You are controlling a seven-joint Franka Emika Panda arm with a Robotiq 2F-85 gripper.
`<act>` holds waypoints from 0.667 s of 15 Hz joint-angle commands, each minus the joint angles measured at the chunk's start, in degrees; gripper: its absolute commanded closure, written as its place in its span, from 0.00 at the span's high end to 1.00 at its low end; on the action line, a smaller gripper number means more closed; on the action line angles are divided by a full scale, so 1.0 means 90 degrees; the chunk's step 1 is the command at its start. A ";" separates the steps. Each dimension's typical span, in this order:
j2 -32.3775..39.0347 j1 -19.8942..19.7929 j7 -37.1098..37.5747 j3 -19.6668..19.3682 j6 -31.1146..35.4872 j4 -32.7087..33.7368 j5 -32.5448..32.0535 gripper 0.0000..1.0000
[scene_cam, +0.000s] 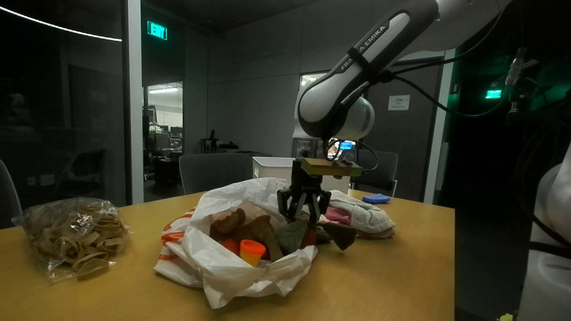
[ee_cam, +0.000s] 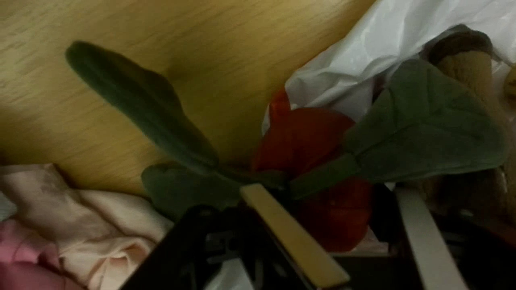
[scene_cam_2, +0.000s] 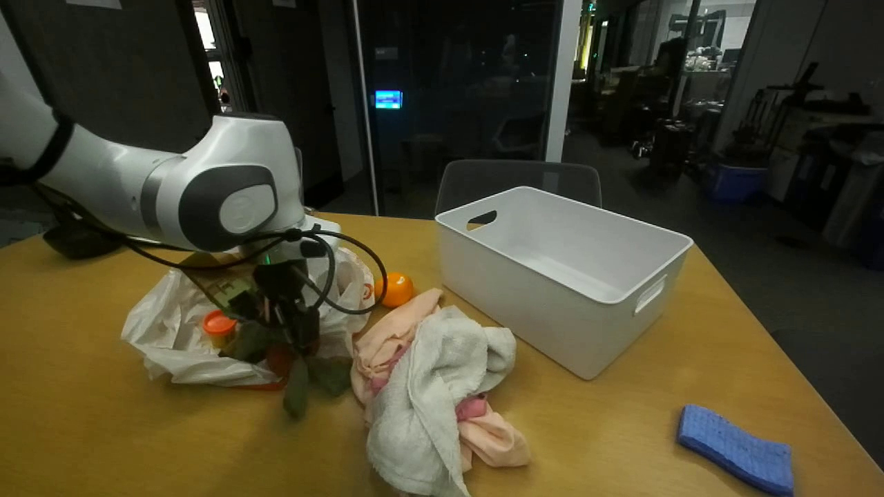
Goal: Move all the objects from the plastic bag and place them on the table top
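Clear bag of tan loops (scene_cam: 76, 236) on the bench (scene_cam: 379, 285), way L of the claw (scene_cam: 304, 218) in an exterior view. White plastic bag (scene_cam: 227, 285) just L of/below it, w/ orange-lidded tub (scene_cam: 252, 252) inside. Claw's spread apart, red plush (ee_cam: 308, 141) in its gap, can't tell if touching. R of claw: cloth heap (scene_cam: 366, 215), then blue pad (scene_cam: 376, 199) behind.

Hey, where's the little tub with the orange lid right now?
In both exterior views, the tub sits inside the open plastic bag, to the picture's left of the gripper.
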 commanded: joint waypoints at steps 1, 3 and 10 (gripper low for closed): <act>-0.0222 0.0042 0.0059 -0.0004 -0.0073 -0.0019 -0.0050 0.27; -0.0418 0.0101 -0.0014 -0.0013 -0.0208 -0.0059 0.0132 0.13; -0.1728 0.0036 0.0474 0.0018 -0.2677 -0.0008 0.0502 0.10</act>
